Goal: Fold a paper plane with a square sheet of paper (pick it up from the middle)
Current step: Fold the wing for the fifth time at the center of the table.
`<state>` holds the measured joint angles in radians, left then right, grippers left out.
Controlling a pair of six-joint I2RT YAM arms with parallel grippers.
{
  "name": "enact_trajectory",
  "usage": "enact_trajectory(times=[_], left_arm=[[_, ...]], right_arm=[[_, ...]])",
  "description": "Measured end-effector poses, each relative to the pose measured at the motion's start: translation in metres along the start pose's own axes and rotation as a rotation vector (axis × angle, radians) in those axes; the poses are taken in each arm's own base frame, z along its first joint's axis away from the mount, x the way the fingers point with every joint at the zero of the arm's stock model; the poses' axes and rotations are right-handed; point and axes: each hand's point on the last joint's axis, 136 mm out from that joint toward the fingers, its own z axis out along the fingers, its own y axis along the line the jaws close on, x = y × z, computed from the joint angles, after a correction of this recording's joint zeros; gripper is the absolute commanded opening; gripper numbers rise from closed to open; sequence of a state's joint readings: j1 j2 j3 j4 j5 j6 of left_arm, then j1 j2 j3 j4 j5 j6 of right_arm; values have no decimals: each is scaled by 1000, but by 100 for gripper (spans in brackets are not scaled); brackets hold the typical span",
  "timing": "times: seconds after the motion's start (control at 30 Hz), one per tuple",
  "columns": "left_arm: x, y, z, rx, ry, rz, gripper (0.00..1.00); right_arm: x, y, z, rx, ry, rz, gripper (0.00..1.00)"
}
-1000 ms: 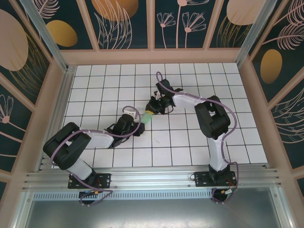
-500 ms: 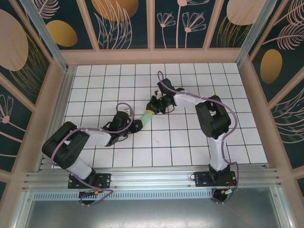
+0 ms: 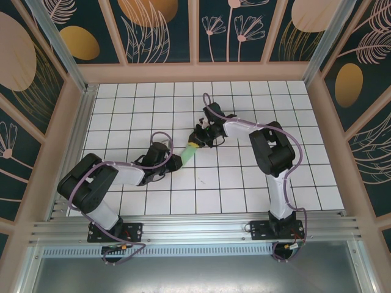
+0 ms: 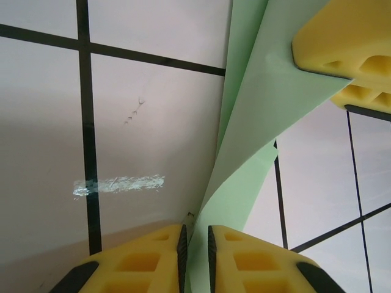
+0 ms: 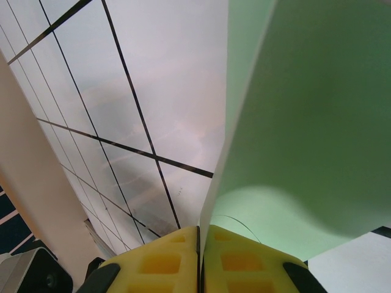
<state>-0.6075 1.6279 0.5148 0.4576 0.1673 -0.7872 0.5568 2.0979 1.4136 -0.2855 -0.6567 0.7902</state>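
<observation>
Overhead, the folded square sheet of paper (image 3: 190, 151) hangs as a short mint strip above the middle of the tiled bench (image 3: 244, 183), slung between the two arms. The right gripper (image 3: 197, 141) is at its far end and the left gripper (image 3: 181, 159) at its near end, probably so that a crease can be worked in the air.

From the left wrist, the paper (image 4: 269, 110) runs down into the left gripper (image 4: 195, 235). The jaws there stand narrow around its lower edge, but I cannot tell whether they already pinch it. The right gripper's yellow pads (image 4: 342, 43) grip the upper end.

From the right wrist, the right gripper (image 5: 200, 235) is clamped tight on the paper (image 5: 305, 122). That grip holds the paper on edge, clear of the bench (image 5: 171, 91), which leaves the other end free to be taken.
</observation>
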Motion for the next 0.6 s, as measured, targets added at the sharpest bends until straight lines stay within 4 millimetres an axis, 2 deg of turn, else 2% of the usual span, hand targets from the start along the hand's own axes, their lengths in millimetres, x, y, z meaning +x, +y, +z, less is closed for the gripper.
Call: enact_trajectory(times=[0.2, 0.43, 0.6], left_arm=[[1, -2, 0, 10, 8, 0, 25], [4, -4, 0, 21, 28, -5, 19], [5, -3, 0, 14, 33, -6, 19]], right_arm=[[-3, 1, -2, -23, -2, 3, 10], [-13, -10, -8, -57, -13, 49, 10], [-13, -8, -8, -71, -10, 53, 10]])
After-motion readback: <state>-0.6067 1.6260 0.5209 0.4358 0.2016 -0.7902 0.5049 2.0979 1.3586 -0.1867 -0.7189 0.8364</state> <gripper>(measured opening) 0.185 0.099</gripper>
